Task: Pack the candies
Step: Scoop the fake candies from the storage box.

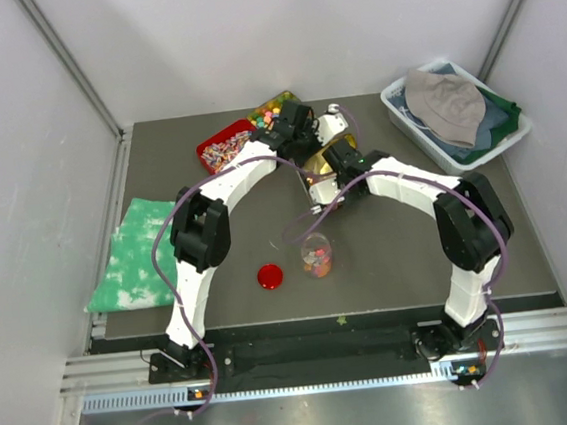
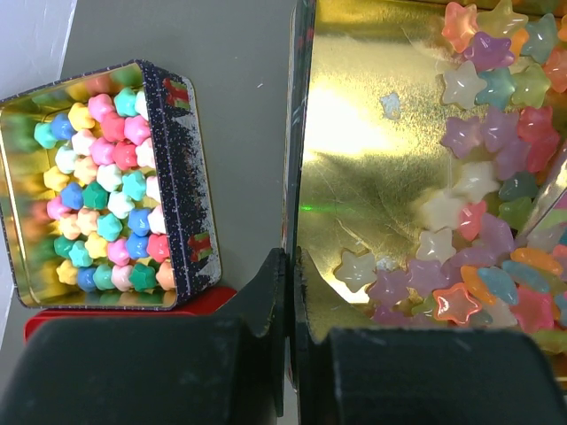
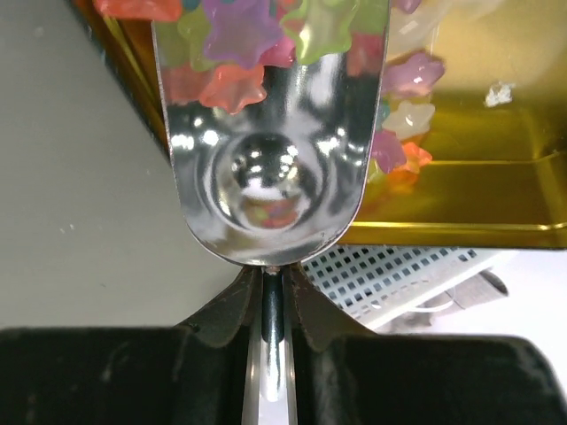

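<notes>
Steel scoop (image 3: 266,177), pinched in my right gripper (image 3: 270,276), held star candies (image 3: 239,27) in its mouth; left gripper (image 2: 288,270) pinched the gold tin (image 2: 372,159) by its wall.

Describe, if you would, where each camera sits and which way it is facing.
Top external: above and behind the arms, looking down on the table; both arms show, bases at the bottom.
Left wrist: on the left arm, looking along its fingers; the left gripper is shut on the wall of the gold tin.
Right wrist: on the right arm, looking along the right gripper, shut on the handle of a metal scoop among the candies.
Shared: both wrist views show the gold tin and candies.
</notes>
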`<move>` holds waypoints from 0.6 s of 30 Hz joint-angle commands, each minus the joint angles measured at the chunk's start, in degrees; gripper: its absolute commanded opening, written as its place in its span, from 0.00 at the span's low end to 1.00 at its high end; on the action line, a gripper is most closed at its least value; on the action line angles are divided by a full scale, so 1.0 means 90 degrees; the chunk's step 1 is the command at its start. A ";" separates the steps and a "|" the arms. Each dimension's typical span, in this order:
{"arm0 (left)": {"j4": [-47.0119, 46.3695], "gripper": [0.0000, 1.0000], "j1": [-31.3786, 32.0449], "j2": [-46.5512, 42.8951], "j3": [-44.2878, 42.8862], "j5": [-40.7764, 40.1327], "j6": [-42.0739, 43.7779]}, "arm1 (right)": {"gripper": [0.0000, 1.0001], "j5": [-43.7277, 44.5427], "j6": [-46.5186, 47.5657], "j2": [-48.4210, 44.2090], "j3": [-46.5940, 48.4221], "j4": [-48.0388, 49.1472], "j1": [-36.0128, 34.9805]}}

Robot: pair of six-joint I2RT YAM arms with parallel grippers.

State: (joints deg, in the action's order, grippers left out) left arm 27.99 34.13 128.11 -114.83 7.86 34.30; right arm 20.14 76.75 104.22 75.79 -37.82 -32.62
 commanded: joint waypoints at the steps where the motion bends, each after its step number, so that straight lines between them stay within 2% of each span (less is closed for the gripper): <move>1: -0.0454 0.00 0.0134 -0.0397 -0.0503 0.0250 -0.0364 | 0.00 -0.0363 -0.0568 0.0285 0.0134 -0.0065 -0.0155; 10: -0.0453 0.00 0.0134 -0.0387 -0.0494 0.0104 -0.0491 | 0.00 -0.0782 -0.1456 0.0382 0.0075 0.0062 -0.0165; 18: -0.0551 0.00 0.0124 -0.0387 -0.0357 0.0113 -0.0618 | 0.00 -0.1388 -0.2258 -0.0046 -0.0129 0.0305 0.0070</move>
State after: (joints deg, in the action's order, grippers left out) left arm 28.32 34.54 128.11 -115.09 6.35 33.67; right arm 13.52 61.76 105.65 75.85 -36.42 -32.77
